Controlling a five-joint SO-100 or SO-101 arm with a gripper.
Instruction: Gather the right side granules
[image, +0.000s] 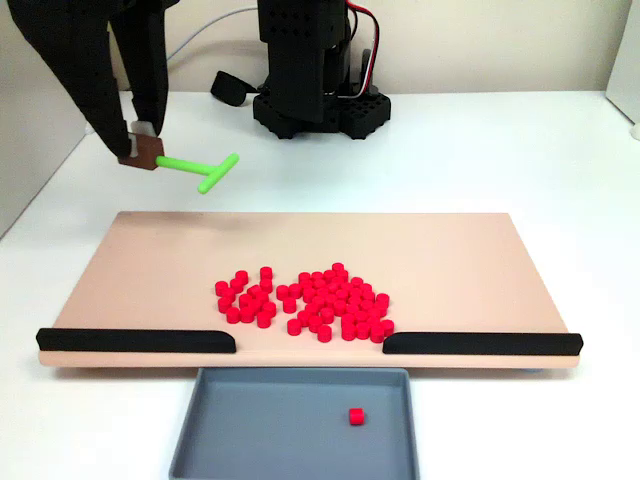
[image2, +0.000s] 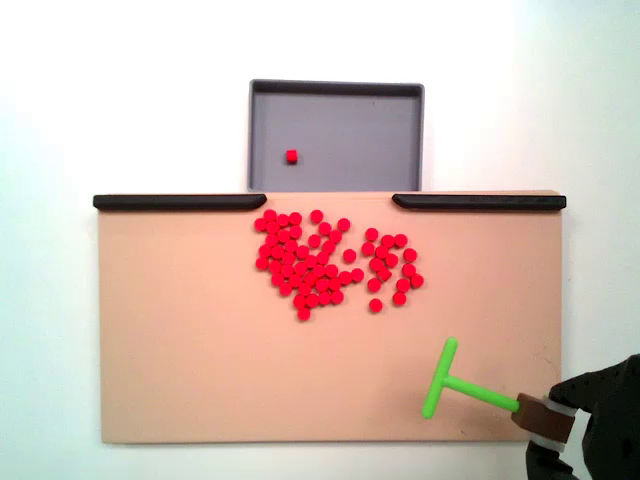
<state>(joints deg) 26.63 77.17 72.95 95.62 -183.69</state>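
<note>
Dozens of small red granules (image: 305, 300) lie in a loose cluster on the tan board (image: 150, 270), just behind the gap between two black rails; in the other fixed view the granules (image2: 330, 262) sit in the upper middle of the board (image2: 180, 350). One granule (image: 355, 416) rests in the grey tray (image: 230, 440), also seen as a granule (image2: 291, 156) in the tray (image2: 380, 150). My gripper (image: 142, 150) is shut on the brown block at the stem end of a green T-shaped stick (image: 205, 170), held above the board's far left corner. From above, the gripper (image2: 545, 420) and stick (image2: 450, 385) are at the lower right.
Two black rails (image: 135, 341) (image: 480, 343) line the board's front edge, leaving a gap above the tray. The arm's black base (image: 315, 95) stands behind the board with cables. White table surrounds the board.
</note>
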